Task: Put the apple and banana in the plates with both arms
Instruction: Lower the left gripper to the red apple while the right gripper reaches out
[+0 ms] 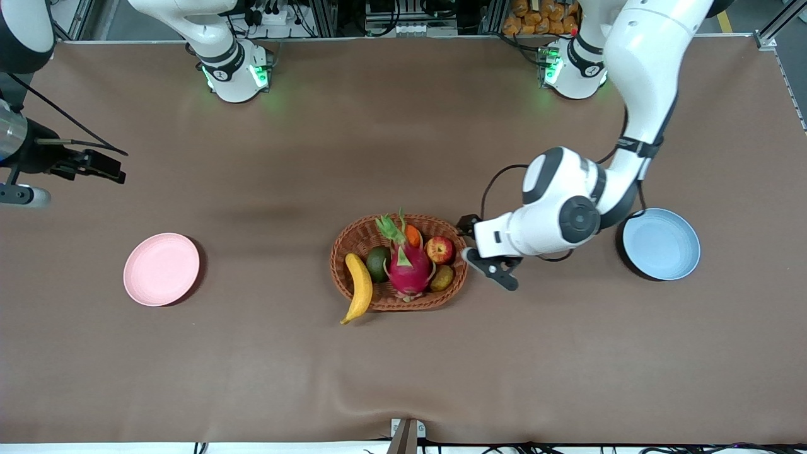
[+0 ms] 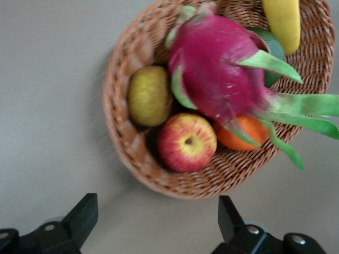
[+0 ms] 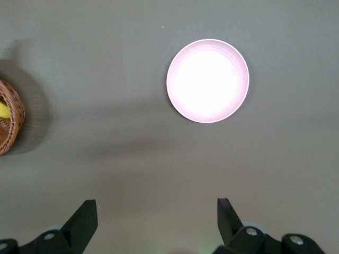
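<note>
The apple lies in the wicker basket at the end toward the left arm; it also shows in the left wrist view. The banana lies along the basket's other end, its tip over the rim. My left gripper is open and empty, just outside the basket's rim beside the apple. The pink plate and the blue plate are both empty. My right gripper is open and empty, high over bare table at the right arm's end.
The basket also holds a pink dragon fruit, a dark green fruit, a small orange fruit and a brownish-green fruit. The left arm's forearm hangs beside the blue plate. Brown cloth covers the table.
</note>
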